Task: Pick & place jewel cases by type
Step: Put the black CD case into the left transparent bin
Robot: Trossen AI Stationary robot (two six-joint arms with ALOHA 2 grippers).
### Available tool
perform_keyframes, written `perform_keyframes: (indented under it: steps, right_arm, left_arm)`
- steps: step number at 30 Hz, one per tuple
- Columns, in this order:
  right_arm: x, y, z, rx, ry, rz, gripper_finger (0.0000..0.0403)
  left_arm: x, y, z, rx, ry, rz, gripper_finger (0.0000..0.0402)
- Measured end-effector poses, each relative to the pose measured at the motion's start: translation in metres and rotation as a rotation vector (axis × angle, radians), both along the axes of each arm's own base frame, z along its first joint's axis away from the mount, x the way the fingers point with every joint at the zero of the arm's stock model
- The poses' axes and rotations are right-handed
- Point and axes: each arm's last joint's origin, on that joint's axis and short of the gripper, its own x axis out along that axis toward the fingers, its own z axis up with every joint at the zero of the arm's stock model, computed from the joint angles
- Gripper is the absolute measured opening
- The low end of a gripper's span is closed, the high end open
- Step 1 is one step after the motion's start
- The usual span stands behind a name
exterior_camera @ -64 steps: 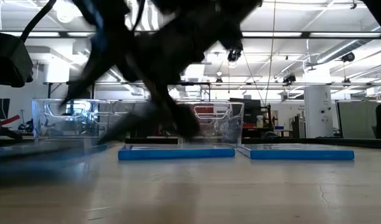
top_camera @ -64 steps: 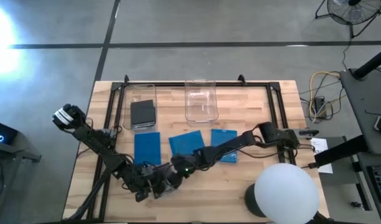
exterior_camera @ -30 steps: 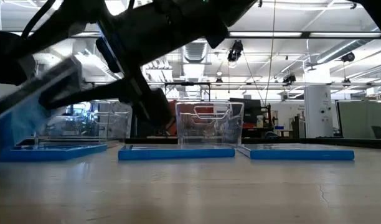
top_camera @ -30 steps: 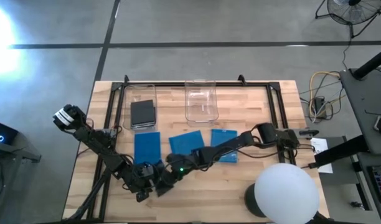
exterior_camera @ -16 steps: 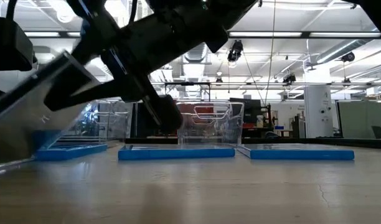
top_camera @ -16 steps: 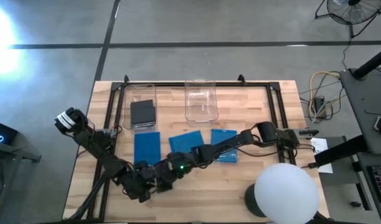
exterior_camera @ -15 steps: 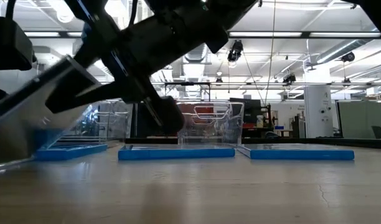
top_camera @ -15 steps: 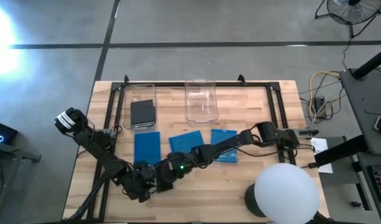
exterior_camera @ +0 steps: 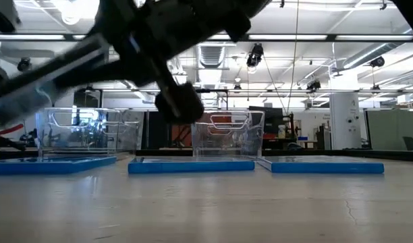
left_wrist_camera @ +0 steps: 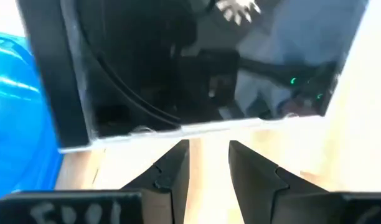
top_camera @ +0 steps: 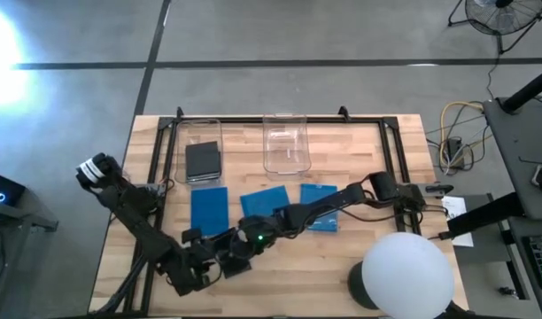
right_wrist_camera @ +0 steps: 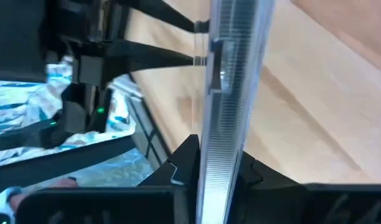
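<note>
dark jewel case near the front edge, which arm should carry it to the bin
Right. The right gripper is already shut on the dark jewel case, held edge-on between its fingers. The left gripper is open and only faces the case, not holding it.

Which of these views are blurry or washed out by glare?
Low view: the arms and the held dark jewel case streak with motion blur, while the blue cases stay crisp. High view: white glare at the left edge. Left wrist view: reflections on the dark case.

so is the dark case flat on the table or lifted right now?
Lifted. The dark jewel case sits edge-on between the right gripper fingers, and the low view shows it tilted above the table.
</note>
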Motion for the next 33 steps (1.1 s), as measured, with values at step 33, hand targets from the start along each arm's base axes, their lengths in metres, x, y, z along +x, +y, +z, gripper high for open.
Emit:
perform_keyframes:
  steps: [33]
  right_arm:
    - [0.078, -0.227, 0.071, -0.197, -0.301, -0.395, 0.0035]
  left_arm:
    - [-0.09, 0.104, 0.215, -0.178, -0.969, 0.32, 0.0094]
